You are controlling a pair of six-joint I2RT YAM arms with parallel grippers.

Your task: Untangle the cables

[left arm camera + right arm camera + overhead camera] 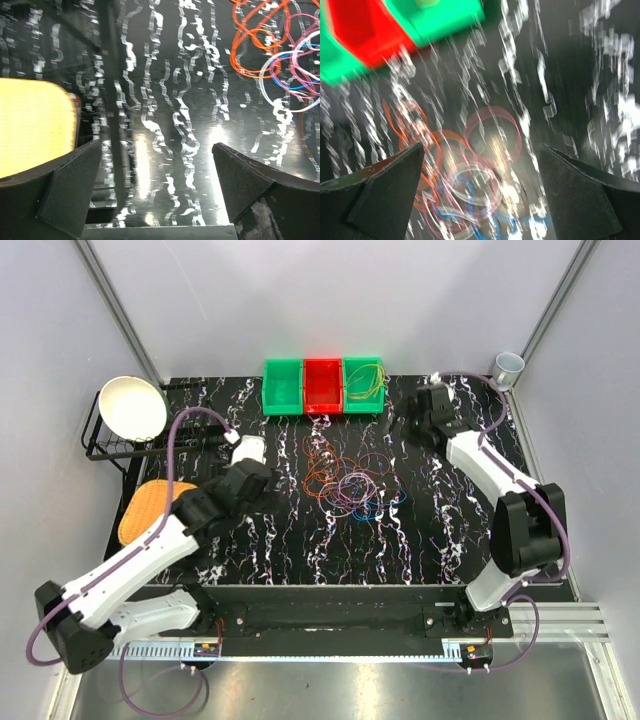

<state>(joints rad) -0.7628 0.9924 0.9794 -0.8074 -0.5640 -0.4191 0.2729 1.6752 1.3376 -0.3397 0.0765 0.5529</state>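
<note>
A tangle of thin cables [350,478] in orange, purple, blue and white lies on the black marbled table, mid-centre. A few yellow-green cables [368,380] lie in the right green bin. My left gripper [262,483] is open and empty, left of the tangle; its wrist view shows orange, white and pink loops [280,50] at the upper right. My right gripper [418,418] is open and empty, up and right of the tangle; its blurred wrist view shows the loops [470,180] between and beyond its fingers.
Three bins stand at the back: green [283,386], red [322,385], green [363,386]. A white bowl [132,406] sits on a black rack at the left, an orange waffle-like pad [145,508] below it, a cup [508,367] back right.
</note>
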